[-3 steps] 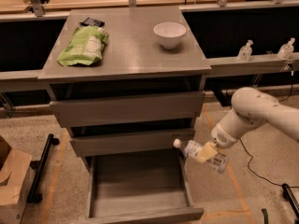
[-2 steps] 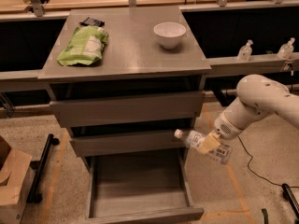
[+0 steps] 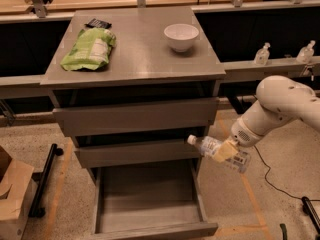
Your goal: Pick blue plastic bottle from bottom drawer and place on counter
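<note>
The blue plastic bottle (image 3: 211,147) is clear with a white cap and lies nearly level in the air, cap pointing left, beside the cabinet's right edge at the height of the middle drawer. My gripper (image 3: 227,151) is shut on the bottle's middle, at the end of the white arm (image 3: 280,106) reaching in from the right. The bottom drawer (image 3: 150,204) is pulled open below and to the left of the bottle, and looks empty. The grey counter (image 3: 135,49) is well above the bottle.
A green snack bag (image 3: 90,48), a small dark packet (image 3: 98,23) and a white bowl (image 3: 181,36) lie on the counter. Two small pump bottles (image 3: 262,54) stand on a ledge at right. A cardboard box (image 3: 12,194) is at lower left. A cable (image 3: 272,181) crosses the floor.
The arm has lifted the bottle up and a little to the right, from just over the open drawer's right side to the middle drawer's height.
</note>
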You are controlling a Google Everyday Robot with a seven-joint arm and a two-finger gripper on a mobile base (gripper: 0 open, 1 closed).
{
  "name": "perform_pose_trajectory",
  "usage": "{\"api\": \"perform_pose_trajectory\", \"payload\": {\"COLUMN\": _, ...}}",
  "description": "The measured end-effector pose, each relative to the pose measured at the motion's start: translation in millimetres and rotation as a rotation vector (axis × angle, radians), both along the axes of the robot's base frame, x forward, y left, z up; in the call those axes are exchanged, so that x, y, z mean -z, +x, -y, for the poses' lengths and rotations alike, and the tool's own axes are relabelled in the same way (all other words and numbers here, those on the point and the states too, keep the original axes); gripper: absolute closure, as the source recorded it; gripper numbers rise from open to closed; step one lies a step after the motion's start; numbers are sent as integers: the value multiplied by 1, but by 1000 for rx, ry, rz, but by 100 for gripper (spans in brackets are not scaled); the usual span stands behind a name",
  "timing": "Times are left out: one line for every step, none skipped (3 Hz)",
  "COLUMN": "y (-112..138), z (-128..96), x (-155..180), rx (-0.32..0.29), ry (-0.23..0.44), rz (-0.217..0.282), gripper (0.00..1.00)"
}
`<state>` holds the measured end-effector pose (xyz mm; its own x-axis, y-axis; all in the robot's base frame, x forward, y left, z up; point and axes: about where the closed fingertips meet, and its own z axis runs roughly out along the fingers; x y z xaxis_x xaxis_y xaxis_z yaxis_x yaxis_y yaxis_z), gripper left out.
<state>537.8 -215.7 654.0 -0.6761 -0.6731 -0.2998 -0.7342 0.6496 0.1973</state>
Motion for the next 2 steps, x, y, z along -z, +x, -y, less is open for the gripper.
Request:
{"api": "perform_pose_trajectory", "payload": {"y": 4, "z": -2, "x": -47, "rx": -27, "ry": -35, "rz": 105, "gripper": 100}}
{"api": "perform_pose_trajectory", "payload": {"y": 12, "z": -13, "x": -111, "rx": -86, "ry": -97, "rz": 226, "gripper": 100}}
